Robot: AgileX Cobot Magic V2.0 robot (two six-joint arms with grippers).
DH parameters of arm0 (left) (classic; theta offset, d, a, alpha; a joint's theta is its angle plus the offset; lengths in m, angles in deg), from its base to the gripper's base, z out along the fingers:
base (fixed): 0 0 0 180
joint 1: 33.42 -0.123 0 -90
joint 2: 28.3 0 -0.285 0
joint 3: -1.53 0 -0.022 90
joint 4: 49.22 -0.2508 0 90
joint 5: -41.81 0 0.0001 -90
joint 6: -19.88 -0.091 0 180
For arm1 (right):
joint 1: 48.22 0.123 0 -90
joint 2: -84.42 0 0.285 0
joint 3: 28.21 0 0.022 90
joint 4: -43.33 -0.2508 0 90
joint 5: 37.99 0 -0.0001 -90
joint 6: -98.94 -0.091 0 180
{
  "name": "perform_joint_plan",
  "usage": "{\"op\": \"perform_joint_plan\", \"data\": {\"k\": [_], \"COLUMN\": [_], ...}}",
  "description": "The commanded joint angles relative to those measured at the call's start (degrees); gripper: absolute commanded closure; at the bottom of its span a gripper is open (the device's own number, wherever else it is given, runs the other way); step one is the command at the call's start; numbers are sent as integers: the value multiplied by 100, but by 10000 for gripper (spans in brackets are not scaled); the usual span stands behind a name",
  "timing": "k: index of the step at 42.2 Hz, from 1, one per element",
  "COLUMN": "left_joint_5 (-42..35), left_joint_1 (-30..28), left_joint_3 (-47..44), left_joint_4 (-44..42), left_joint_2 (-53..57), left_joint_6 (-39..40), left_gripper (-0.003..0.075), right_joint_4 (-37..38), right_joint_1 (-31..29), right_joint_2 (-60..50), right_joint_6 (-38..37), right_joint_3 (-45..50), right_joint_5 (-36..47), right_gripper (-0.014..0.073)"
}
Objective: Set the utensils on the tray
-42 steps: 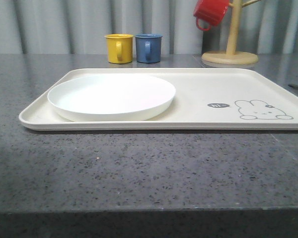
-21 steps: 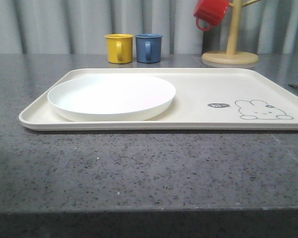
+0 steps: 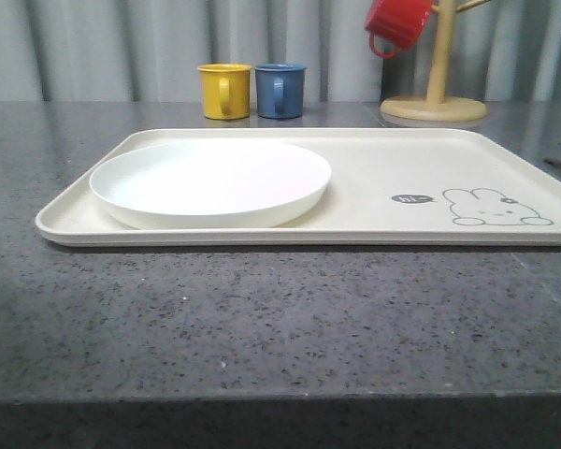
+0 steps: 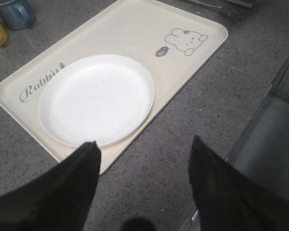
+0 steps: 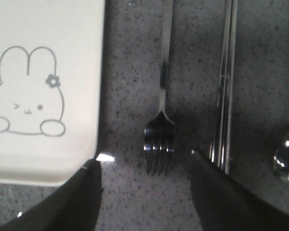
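- Resting on the dark speckled counter (image 3: 262, 318), the cream tray (image 3: 374, 178) lies flat, rabbit drawing (image 3: 496, 208) at its 4 o'clock corner in the front view
- White plate (image 3: 210, 182) sits on the tray's 9 o'clock half, upright and unloaded; in the left wrist view the plate (image 4: 96, 98) lies beside the script lettering (image 4: 41, 84)
- Left gripper (image 4: 142, 159) hangs above the counter just off the tray's long edge, fingers spread apart, nothing between them
- Right gripper (image 5: 144, 171) hangs over the fork (image 5: 161, 130), fingers parted to either side of the tines, not touching it
- Fork lies on the counter just beside the tray (image 5: 43, 29) edge, off the tray
- Chopsticks (image 5: 225, 96) lie parallel to the fork, on its far side from the tray
- Spoon (image 5: 288, 156) lies beyond the chopsticks, only partly visible
- Yellow mug (image 3: 223, 91) and blue mug (image 3: 280, 90) stand side by side at 12 o'clock behind the tray; red mug (image 3: 397, 23) hangs on the wooden stand (image 3: 435, 89)
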Motion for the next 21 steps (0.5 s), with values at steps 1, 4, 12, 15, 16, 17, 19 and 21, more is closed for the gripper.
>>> {"op": "perform_joint_plan", "data": {"k": [1, 4, 12, 15, 16, 17, 19, 21], "left_joint_5": [-394, -394, -394, -394, -394, -394, -394, -394], "left_joint_1": [42, 42, 42, 42, 42, 42, 42, 42], "left_joint_3": [137, 137, 137, 137, 137, 137, 137, 137], "left_joint_4": [31, 31, 31, 31, 31, 31, 31, 31], "left_joint_2": [14, 14, 14, 14, 14, 14, 14, 14], "left_joint_6": [65, 65, 65, 65, 65, 65, 65, 65], "left_gripper": [312, 312, 312, 312, 312, 312, 312, 312], "right_joint_4": [-32, -32, 157, 165, 165, 165, 197, 197], "right_joint_1": [0, 0, 0, 0, 0, 0, 0, 0], "right_joint_2": [465, 803, 1514, 1750, 1801, 1850, 1954, 2037], "right_joint_6": [79, 85, 90, 90, 90, 90, 90, 90], "right_joint_3": [-504, -727, -1235, -1382, -1412, -1427, -1471, -1492], "right_joint_5": [96, 96, -9, -116, -117, -117, -91, -66], "right_gripper": [151, 151, 151, 151, 151, 151, 151, 151]}}
